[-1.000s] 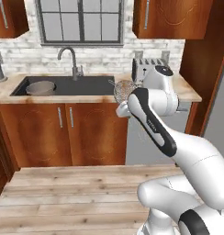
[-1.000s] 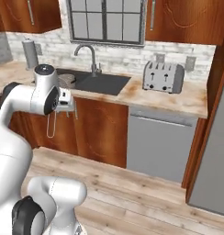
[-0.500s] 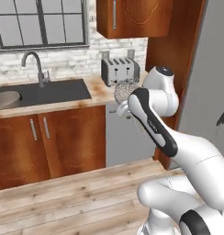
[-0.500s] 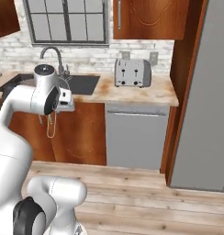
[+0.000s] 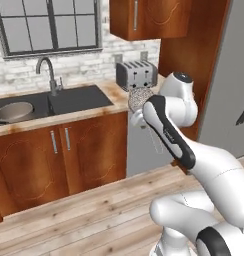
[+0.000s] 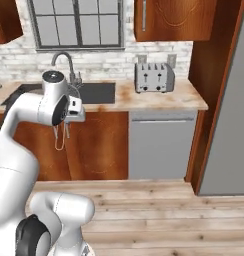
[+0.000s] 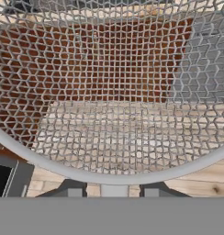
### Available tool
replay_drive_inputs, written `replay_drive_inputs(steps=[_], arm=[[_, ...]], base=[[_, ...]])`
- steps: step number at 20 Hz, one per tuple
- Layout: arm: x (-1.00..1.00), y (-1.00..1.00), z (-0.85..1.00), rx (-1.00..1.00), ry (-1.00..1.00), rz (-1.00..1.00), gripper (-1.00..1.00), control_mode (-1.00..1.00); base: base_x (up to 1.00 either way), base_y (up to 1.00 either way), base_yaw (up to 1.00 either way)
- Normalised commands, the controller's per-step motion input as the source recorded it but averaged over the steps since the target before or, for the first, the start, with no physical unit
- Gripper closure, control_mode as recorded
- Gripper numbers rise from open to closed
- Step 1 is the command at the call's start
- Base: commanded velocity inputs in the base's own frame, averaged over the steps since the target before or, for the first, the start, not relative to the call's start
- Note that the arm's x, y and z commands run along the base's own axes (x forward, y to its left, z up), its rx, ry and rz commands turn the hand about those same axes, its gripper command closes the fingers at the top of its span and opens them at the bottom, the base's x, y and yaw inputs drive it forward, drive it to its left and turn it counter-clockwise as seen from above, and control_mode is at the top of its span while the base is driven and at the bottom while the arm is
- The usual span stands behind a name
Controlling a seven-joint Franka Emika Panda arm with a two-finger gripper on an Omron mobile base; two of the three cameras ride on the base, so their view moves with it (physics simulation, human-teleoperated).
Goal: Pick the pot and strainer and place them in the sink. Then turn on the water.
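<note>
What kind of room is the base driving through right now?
A home kitchen, rendered rather than real: a dark double-basin sink with a curved grey tap under a window, a four-slot toaster on the wood-topped counter, and wooden cabinets.

The pot [image 5: 13, 111] sits in the sink [image 5: 74, 100]; the toaster [image 5: 137, 75] stands on the counter [image 6: 159, 101], right of it.

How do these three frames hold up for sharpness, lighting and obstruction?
Left base view: soft and low in detail, evenly lit, no glare; the arm hides part of the strainer. Right base view: the same flat light, faint shadows; the toaster reads clearly. Hand view: the strainer's mesh sits so close that the cabinets and floor behind show mostly through its wires.
</note>
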Motion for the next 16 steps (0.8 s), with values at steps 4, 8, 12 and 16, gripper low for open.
replay_drive_inputs(steps=[4,8,12,16], arm=[[0.00,0.00,0.00,0.00,0.00,0.00,1.00,1.00],[0.00,0.00,0.00,0.00,0.00,0.00,1.00,1.00],[0.00,0.00,0.00,0.00,0.00,0.00,1.00,1.00],[0.00,0.00,0.00,0.00,0.00,0.00,1.00,1.00]], base=[[0.01,1.00,-0.07],[0.30,0.69,-0.02],[0.65,0.24,0.00],[0.84,0.11,0.01]])
